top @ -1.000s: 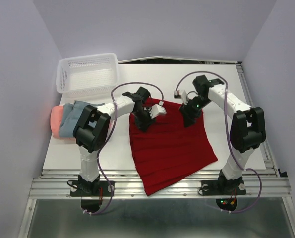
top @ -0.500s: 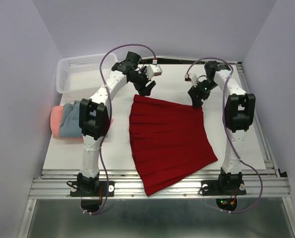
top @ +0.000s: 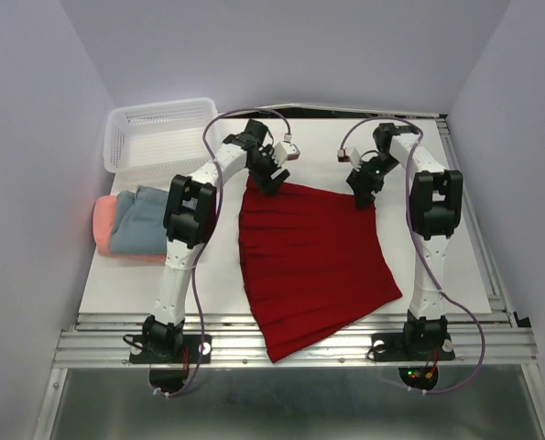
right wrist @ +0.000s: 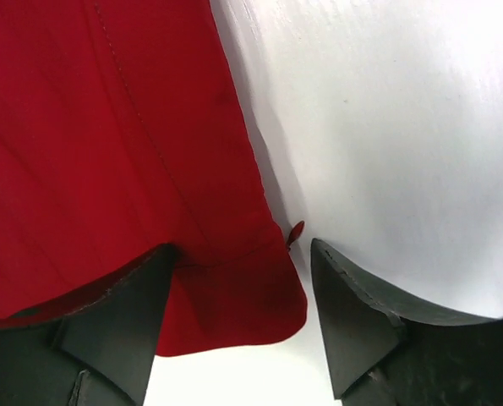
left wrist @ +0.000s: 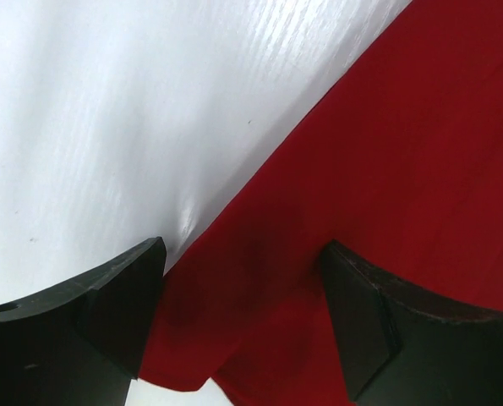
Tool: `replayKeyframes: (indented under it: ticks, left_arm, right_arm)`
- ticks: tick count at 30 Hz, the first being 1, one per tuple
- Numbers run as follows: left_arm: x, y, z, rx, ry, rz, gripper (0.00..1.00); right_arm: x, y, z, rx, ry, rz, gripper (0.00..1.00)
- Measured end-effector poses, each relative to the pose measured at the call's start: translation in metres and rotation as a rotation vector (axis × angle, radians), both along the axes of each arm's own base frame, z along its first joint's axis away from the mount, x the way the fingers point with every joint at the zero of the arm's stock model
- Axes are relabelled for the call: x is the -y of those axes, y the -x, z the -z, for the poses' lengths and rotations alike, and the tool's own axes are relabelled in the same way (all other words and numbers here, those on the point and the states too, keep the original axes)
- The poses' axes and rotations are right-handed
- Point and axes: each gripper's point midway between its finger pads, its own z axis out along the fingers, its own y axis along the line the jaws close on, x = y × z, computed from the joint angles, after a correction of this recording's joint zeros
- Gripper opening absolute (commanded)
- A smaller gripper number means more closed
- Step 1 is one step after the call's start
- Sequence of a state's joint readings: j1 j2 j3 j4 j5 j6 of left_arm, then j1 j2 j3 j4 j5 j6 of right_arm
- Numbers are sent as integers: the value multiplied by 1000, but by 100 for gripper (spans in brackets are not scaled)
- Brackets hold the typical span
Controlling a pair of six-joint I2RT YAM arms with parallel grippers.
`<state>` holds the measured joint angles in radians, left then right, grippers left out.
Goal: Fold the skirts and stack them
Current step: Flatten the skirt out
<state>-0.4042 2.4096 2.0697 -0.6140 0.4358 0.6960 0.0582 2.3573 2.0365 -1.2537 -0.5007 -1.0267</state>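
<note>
Open, empty left gripper (left wrist: 243, 283) and right gripper (right wrist: 244, 279) straddle 12 o'clock corners of the dark red pleated cloth skirt (top: 309, 266); white tabletop (top: 318, 151) beyond

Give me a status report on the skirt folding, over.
Left gripper and right gripper open, one over each far corner of the dark red skirt. Skirt flat, unfolded. Nothing in the way; basket far left.

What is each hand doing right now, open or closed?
Left hand: open, over a corner of the red skirt, holding nothing.
Right hand: open, over another corner, holding nothing.
</note>
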Motion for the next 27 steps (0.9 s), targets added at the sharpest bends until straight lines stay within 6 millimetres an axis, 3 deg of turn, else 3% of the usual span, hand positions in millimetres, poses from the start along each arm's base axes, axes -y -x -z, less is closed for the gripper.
replayKeyframes:
  ticks: [3, 7, 9, 10, 11, 14, 19, 27]
  left_arm:
    - [-3, -2, 1, 13, -20, 1, 82]
    - [-4, 0, 3, 14, -28, 26, 66]
    - [-3, 3, 4, 8, -23, 44, 64]
    - [-3, 4, 4, 8, -22, 47, 66]
    - [-3, 5, 4, 7, -22, 51, 68]
    - [-7, 6, 4, 3, -25, 52, 76]
    - [-24, 4, 3, -15, -36, 32, 81]
    - [-42, 0, 1, -24, -40, 4, 84]
  right_arm:
    - [-1, 3, 2, -3, -10, -8, 63]
    - [-3, 7, 4, -10, -21, -14, 49]
    - [-3, 7, 5, -11, -23, -17, 47]
    - [-3, 8, 5, -14, -24, -17, 49]
    - [-3, 9, 6, -15, -25, -16, 58]
    - [-3, 11, 5, -21, -26, -17, 73]
    - [-4, 13, -1, -43, -32, 2, 75]
    - [-7, -19, -9, 1, -44, 51, 78]
